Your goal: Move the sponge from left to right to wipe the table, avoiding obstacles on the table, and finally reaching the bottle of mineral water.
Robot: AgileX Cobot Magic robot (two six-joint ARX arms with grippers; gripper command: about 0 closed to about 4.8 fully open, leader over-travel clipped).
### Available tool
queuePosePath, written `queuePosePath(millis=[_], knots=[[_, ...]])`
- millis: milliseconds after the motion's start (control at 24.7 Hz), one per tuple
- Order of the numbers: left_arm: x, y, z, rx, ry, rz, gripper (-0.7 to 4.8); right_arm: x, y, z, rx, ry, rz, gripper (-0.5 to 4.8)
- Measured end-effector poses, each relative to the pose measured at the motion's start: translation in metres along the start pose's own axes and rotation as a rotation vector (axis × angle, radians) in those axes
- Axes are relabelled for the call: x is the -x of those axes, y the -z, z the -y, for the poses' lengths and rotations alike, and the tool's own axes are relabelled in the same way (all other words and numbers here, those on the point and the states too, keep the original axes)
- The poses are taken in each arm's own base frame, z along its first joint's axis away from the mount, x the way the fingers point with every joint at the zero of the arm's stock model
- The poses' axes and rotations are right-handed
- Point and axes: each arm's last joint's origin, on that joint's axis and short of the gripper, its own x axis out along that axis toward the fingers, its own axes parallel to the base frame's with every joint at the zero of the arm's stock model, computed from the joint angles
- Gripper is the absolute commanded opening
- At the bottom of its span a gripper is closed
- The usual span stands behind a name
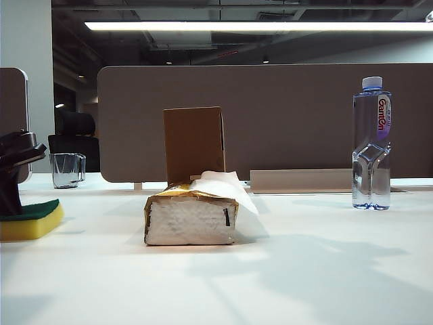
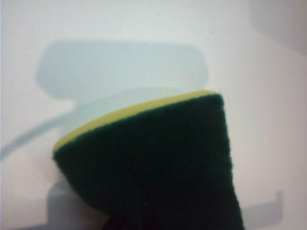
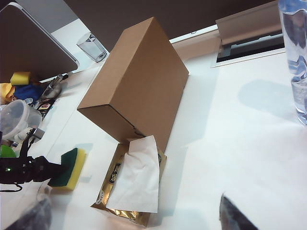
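Observation:
The yellow sponge [image 1: 30, 220] with its dark green top lies at the far left of the white table [image 1: 304, 271]. My left gripper [image 1: 10, 203] is shut on the sponge [image 2: 158, 163]; the right wrist view shows that gripper [image 3: 52, 172] clamping the sponge [image 3: 71, 167] from the left. The gold-and-white tissue pack [image 1: 191, 215] lies mid-table with the upright brown cardboard box [image 1: 194, 143] just behind it. At the far right stands the bottle of mineral water [image 1: 371, 142]. My right gripper [image 3: 133, 203] hangs open high up on the near side of the tissue pack [image 3: 132, 184], holding nothing; the exterior view does not show it.
A clear glass mug [image 1: 66, 169] stands at the back left. A grey partition [image 1: 270, 115] and a cable-slot cover [image 1: 304, 179] run along the table's far edge. Plastic containers and other clutter [image 3: 17, 115] sit beyond the sponge's end of the table.

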Motion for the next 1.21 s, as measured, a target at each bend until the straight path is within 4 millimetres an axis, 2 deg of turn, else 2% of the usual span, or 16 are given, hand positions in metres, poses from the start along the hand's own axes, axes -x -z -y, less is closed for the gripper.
queuePosePath(millis=[283,526,769,1011,1213], knots=[[0.001,0.002,0.001,-0.004,0.002,-0.024,-0.06,0.0,0.0,0.0,0.0,0.0,0.0,4.71],[0.006,0.008,0.014,-0.042,-0.009,-0.08,-0.06,0.004,-0.007,-0.005,0.012,-0.009,0.023,4.71],[0.008,0.013,0.017,-0.046,-0.003,-0.1,-0.06,0.006,-0.01,-0.007,0.017,-0.014,0.033,4.71],[0.015,0.035,0.019,-0.043,0.005,-0.082,-0.06,0.009,-0.01,-0.009,0.024,-0.019,0.046,4.71],[0.019,0.046,0.02,-0.037,0.015,-0.082,-0.06,0.01,-0.01,-0.01,0.025,-0.02,0.047,4.71]])
